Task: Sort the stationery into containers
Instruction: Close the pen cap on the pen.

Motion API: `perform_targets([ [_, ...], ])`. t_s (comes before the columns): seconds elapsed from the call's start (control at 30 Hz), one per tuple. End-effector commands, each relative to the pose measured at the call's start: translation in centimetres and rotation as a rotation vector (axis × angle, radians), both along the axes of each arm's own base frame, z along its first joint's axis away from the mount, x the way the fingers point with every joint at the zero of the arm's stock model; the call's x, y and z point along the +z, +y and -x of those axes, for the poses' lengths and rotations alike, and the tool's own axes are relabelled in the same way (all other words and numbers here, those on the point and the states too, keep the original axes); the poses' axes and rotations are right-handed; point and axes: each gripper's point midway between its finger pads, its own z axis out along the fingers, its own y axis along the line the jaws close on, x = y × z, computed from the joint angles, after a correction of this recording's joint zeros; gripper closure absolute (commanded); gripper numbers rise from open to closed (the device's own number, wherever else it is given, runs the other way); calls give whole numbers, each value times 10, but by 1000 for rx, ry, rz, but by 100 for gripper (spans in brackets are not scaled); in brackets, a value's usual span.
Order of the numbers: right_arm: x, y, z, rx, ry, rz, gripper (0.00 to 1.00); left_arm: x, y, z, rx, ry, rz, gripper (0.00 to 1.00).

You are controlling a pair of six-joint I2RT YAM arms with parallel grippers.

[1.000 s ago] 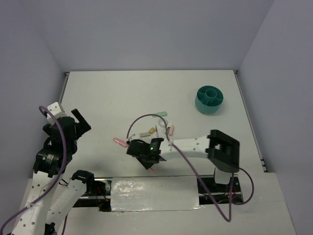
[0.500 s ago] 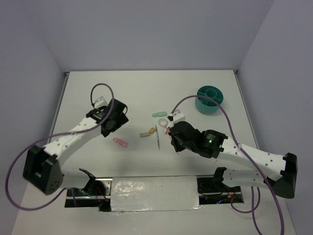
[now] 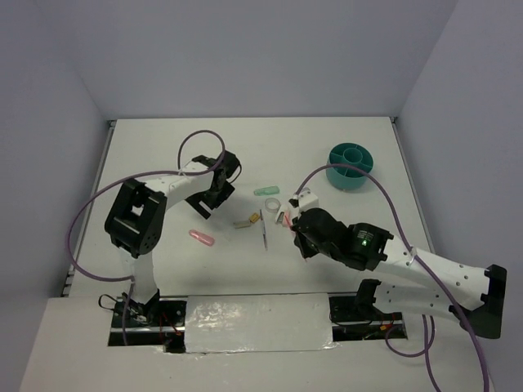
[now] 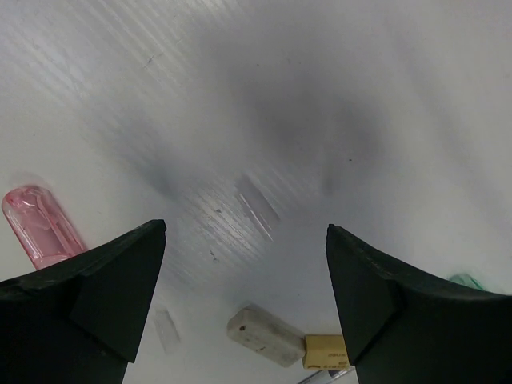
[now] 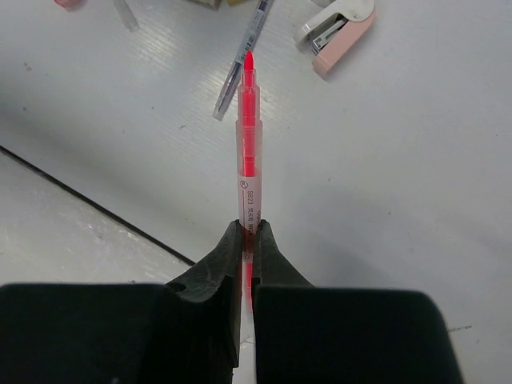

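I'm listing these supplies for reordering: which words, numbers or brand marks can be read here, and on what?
"S823" (tiny, so not certain): printed on the barrel of the pink pen, just ahead of the right gripper.
The mark before it and the characters after it are too small to read.
No other text shows in any view.

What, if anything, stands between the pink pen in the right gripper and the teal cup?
Nothing visible does. The right gripper grips the pink pen; the table from there to the teal cup is bare. Only the arm's purple cable arcs above it.
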Motion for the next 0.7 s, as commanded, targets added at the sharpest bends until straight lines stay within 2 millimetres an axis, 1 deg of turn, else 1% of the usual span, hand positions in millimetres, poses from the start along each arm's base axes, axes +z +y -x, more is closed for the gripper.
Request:
perform_targets([
  [0.0, 2, -8, -2, -9, -31, 4, 100, -4, 1, 6, 55, 51, -7, 7],
  [0.17, 2, -10, -1, -3, -44, -11, 100, -7, 2, 4, 82, 74, -24, 9],
  [0.23, 0, -8, -1, 3, -39, -14, 100, -9, 1, 6, 88, 75, -15, 13],
  [0.3, -1, -6, -1, 11, -35, -15, 100, -11, 0, 5, 90, 68, -1, 14],
  [0.33, -1, -5, 0, 13, -33, -18, 100, -13, -1, 5, 93, 68, 5, 16],
  [0.43, -2, -2, 0, 23, -27, -23, 100, -16, 2, 4, 111, 69, 4, 20],
  [0.67, 0, -1, 3, 33, -27, -45, 100, -25, 12, 4, 136, 91, -18, 22],
])
